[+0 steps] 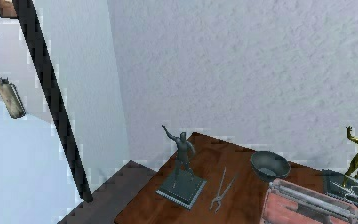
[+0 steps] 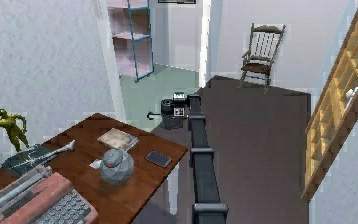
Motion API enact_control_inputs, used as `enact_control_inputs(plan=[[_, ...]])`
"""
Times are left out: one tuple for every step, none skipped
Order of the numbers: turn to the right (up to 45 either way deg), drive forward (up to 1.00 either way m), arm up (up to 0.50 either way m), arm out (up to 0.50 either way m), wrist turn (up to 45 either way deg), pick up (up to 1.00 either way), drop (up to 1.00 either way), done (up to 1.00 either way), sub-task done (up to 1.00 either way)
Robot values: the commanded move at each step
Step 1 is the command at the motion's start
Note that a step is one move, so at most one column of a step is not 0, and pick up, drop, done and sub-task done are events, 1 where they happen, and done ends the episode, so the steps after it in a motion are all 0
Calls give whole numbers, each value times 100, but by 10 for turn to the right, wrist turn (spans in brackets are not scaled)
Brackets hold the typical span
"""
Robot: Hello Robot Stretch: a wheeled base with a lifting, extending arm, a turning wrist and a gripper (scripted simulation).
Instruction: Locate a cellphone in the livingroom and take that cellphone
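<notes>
No text, label, number or sign can be read. In the arm side view, the paper (image 2: 117,139) at 9 o'clock on the tabletop (image 2: 84,160) and the typewriter (image 2: 42,202) keys at 7 o'clock show only marks too small to read.

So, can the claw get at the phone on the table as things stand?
Probably yes, though not from this spot. The phone lies flat near the table's edge beside the arm, with nothing crowding it. The claw sits out past the table's corner, so the arm would likely need pulling in.
</notes>
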Motion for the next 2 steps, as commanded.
enact_control_inputs(plan=[[0,0,-30,0,0,0,0,0,0],[0,0,0,0,0,100,0,0,0]])
